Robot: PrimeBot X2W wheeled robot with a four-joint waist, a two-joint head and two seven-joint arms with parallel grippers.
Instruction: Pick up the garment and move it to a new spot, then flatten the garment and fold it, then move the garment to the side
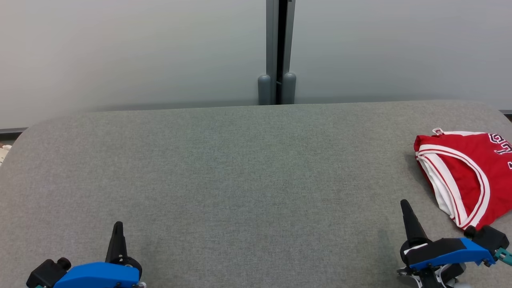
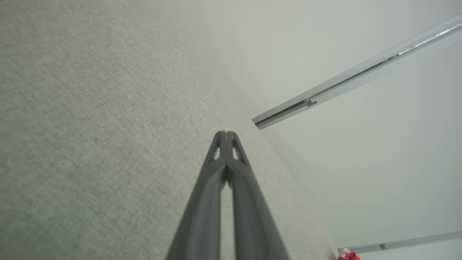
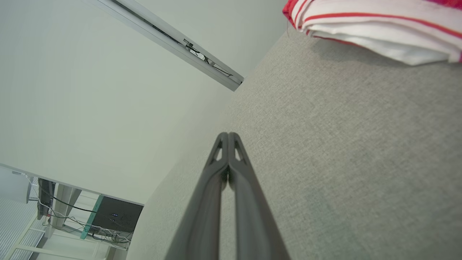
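A red jersey (image 1: 472, 176) with white and red trim lies folded at the right edge of the grey fabric table (image 1: 240, 180); part of it runs out of the head view. Its striped edge (image 3: 379, 29) shows at the top right of the right wrist view, and a small red corner (image 2: 348, 255) at the bottom of the left wrist view. My right gripper (image 1: 405, 205) rests shut just left of the jersey, apart from it, holding nothing; its tips (image 3: 227, 135) press together. My left gripper (image 1: 117, 225) sits shut at the lower left, tips (image 2: 226, 133) together, holding nothing.
A pale wall with a dark vertical post (image 1: 277, 52) stands behind the table's far edge. The table's corners are rounded. Off the table's side, a dark box and cables (image 3: 112, 218) show in the right wrist view.
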